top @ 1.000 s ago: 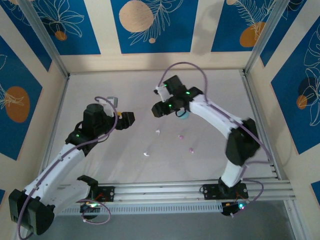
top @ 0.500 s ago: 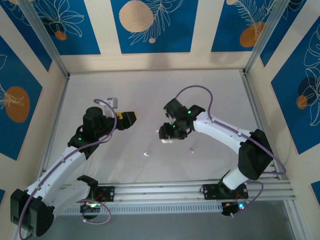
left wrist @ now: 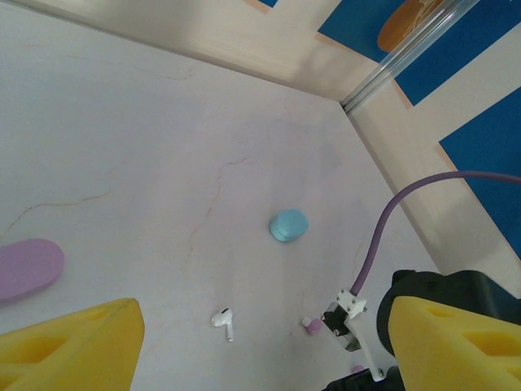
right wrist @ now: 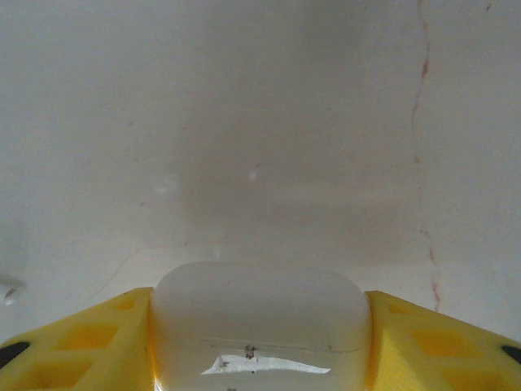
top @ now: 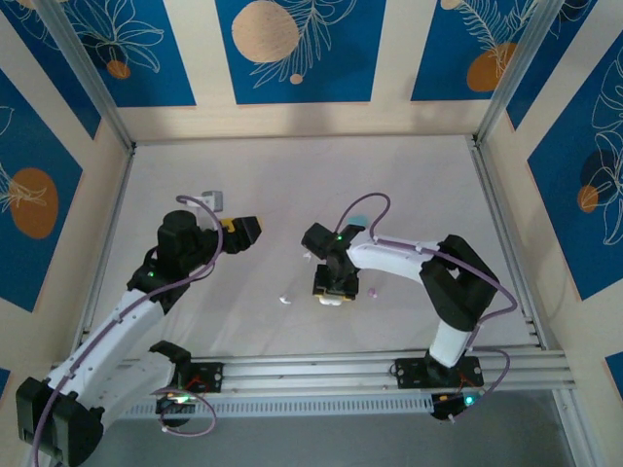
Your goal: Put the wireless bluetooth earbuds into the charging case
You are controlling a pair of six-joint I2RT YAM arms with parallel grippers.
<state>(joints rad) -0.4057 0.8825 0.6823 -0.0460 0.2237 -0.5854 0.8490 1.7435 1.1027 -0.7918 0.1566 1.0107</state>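
Right gripper point(right wrist: 259, 346) pinched the smooth rounded white plastic charging case point(right wrist: 259, 309) by its sides; left gripper point(left wrist: 260, 346) hung agape, empty. That slick case could well squirt free

Left arm point(top: 109, 329), right arm point(top: 389, 259): white link shells, black joint housings, black base mounts point(top: 428, 371). Lilac cable point(top: 368, 206) loops off each wrist, another at each base. Small green lights point(top: 339, 233) on the joints. Fingers point(left wrist: 69, 342) yellow moulded plastic with recessed pockets. White bracket point(left wrist: 352, 319) at the right wrist's cable exit
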